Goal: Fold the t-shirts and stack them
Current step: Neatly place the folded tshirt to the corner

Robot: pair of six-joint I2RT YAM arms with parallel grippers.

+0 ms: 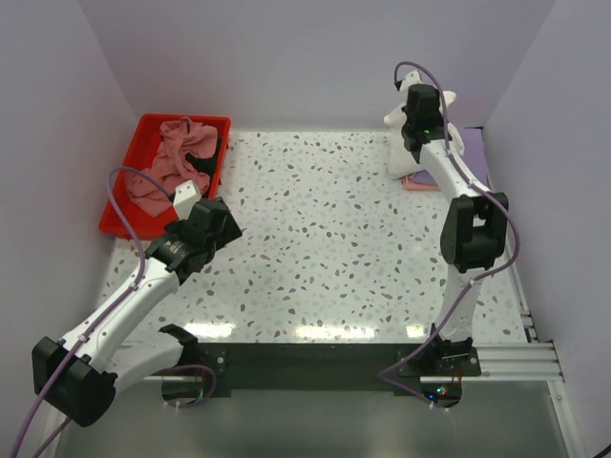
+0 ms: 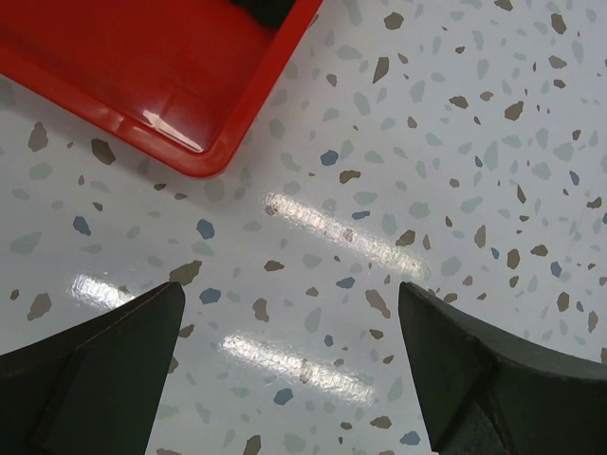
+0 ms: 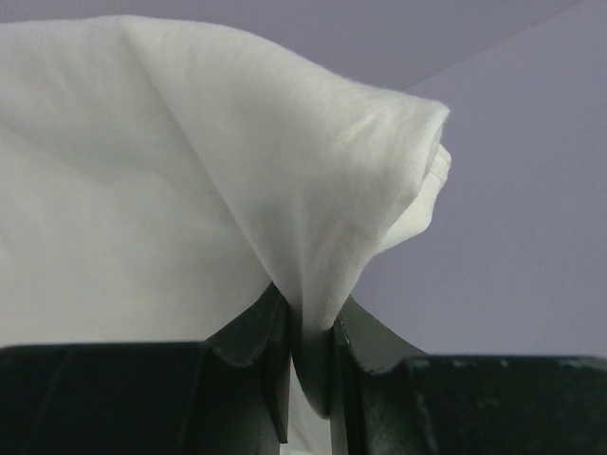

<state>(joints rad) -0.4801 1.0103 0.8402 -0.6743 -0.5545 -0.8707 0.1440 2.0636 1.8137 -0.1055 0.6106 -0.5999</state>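
Note:
My right gripper (image 3: 308, 318) is shut on a pinch of a white t-shirt (image 3: 190, 190), and the cloth fills the right wrist view in front of the lilac wall. From above, this gripper (image 1: 417, 134) hangs at the far right of the table with the white t-shirt (image 1: 399, 157) draped under it, over a salmon-pink t-shirt (image 1: 420, 182) and a lavender one (image 1: 474, 145). A dusty-pink t-shirt (image 1: 175, 153) and a black one (image 1: 207, 148) lie crumpled in the red tray (image 1: 118, 218). My left gripper (image 2: 291, 289) is open above bare speckled tabletop, just short of the tray's corner (image 2: 204, 161).
The red tray stands at the far left of the table, close to the left wall. Walls close in the left, back and right sides. The right arm (image 1: 473, 229) reaches up along the right edge. A black rail (image 1: 315, 358) runs along the near edge.

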